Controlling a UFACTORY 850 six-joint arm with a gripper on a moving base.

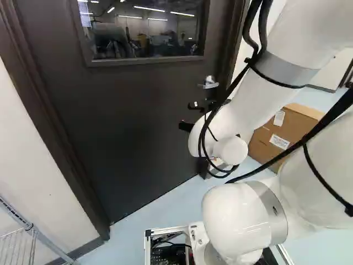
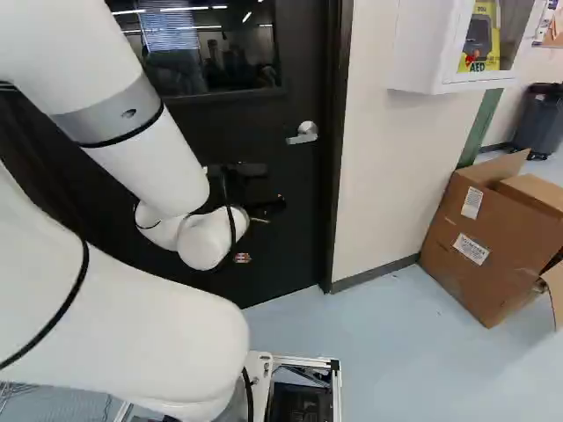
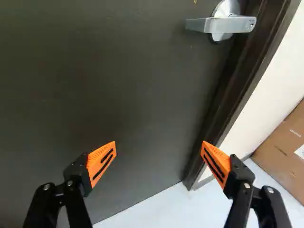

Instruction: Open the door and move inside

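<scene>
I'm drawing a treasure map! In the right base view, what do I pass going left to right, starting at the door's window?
Door's window, silver door handle, dark door frame, green stripe, dark bin.

Between my eleven and twelve o'clock the door is standing in its frame, its window sitting in the upper part and its handle near the right edge, while my gripper is hanging before the door, lower than the handle. Right of the frame the wall is carrying a cabinet; at my one o'clock a box is resting on the floor beside that wall, a bin standing farther off behind it. At my ten o'clock a rack is standing left of the door.
</scene>
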